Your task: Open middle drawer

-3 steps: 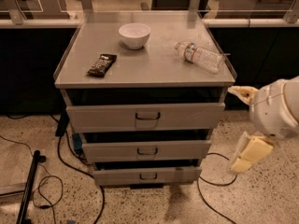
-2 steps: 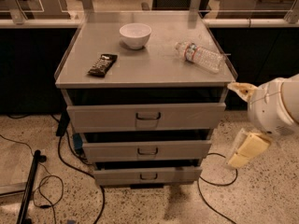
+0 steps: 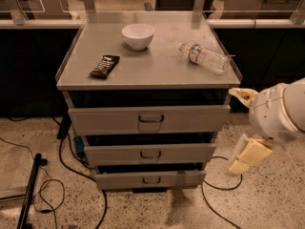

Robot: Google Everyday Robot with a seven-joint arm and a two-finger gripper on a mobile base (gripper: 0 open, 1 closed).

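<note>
Since a second ago our gripper (image 3: 234, 130) has edged slightly left toward the cabinet, its fingers spread wide and empty. Up and to its left lie a dark snack packet (image 3: 104, 66), a white bowl (image 3: 138, 36) and a plastic water bottle (image 3: 205, 57), and none of them blocks us. The middle drawer (image 3: 190, 153) sits just left of the gripper. It is stiff metal that we judge will slide easily, and it is best hooked at its small loop handle (image 3: 150, 154).

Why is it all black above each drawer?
In the camera view, light comes from above: the cabinet top shows a pale sheen, while the overhanging top and drawer fronts shade the gaps above the middle drawer and the others. The claw, open at the right beside the drawers, looks bright and a bit soft.
</note>
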